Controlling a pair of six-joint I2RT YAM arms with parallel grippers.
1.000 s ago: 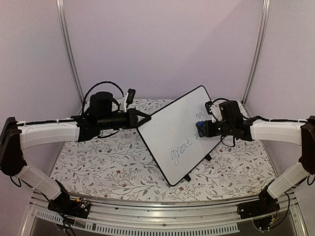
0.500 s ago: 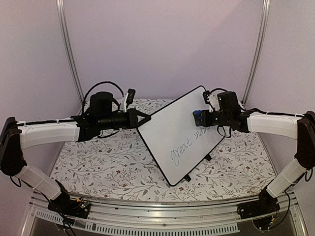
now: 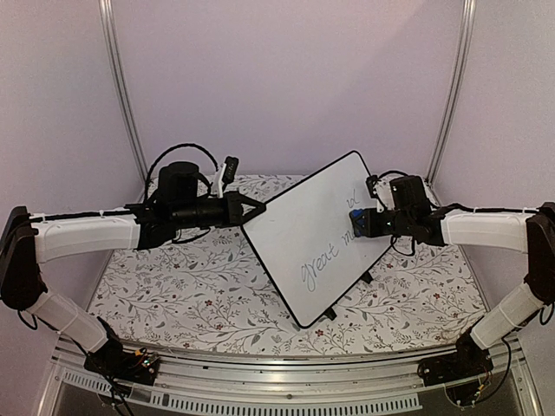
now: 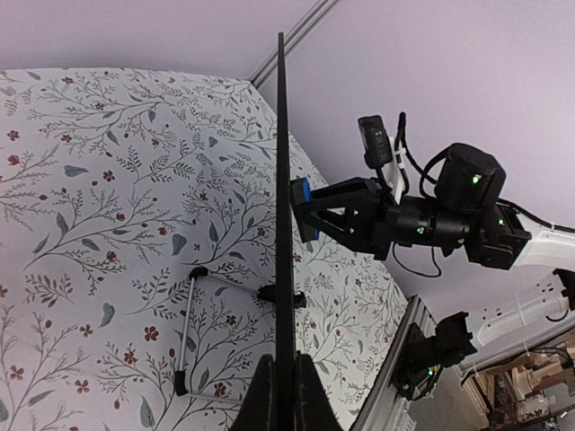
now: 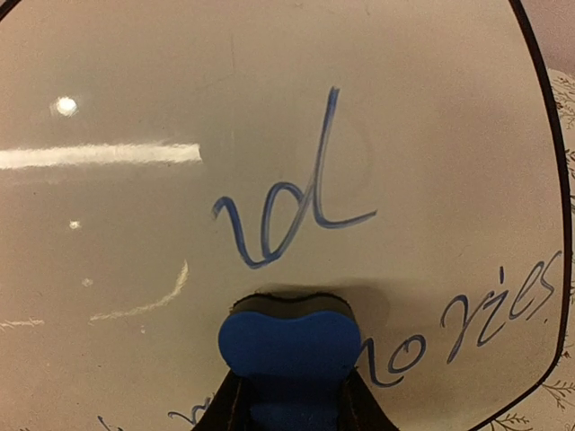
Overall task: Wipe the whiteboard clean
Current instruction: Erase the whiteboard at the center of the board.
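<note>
The whiteboard (image 3: 303, 227) is propped up at a tilt, showing blue cursive such as "great" along its lower part. My left gripper (image 3: 259, 211) is shut on its left edge; in the left wrist view the whiteboard (image 4: 282, 180) shows edge-on as a black line between the fingers of the left gripper (image 4: 287, 395). My right gripper (image 3: 352, 224) is shut on a blue eraser (image 5: 287, 346) whose dark felt presses flat on the whiteboard (image 5: 269, 90), just below the letters "ld" (image 5: 292, 211). More writing (image 5: 490, 314) lies to the eraser's right.
A floral cloth (image 3: 173, 295) covers the table. The board's black feet (image 3: 330, 314) and a thin wire stand (image 4: 187, 334) rest on it behind the board. Metal rails (image 3: 121, 95) frame the lilac back wall. The right arm (image 4: 449, 220) reaches in front of the board's face.
My right gripper carried the eraser up and left over the board, then came back down and right to about where it started. The left arm and the board have stayed still.
</note>
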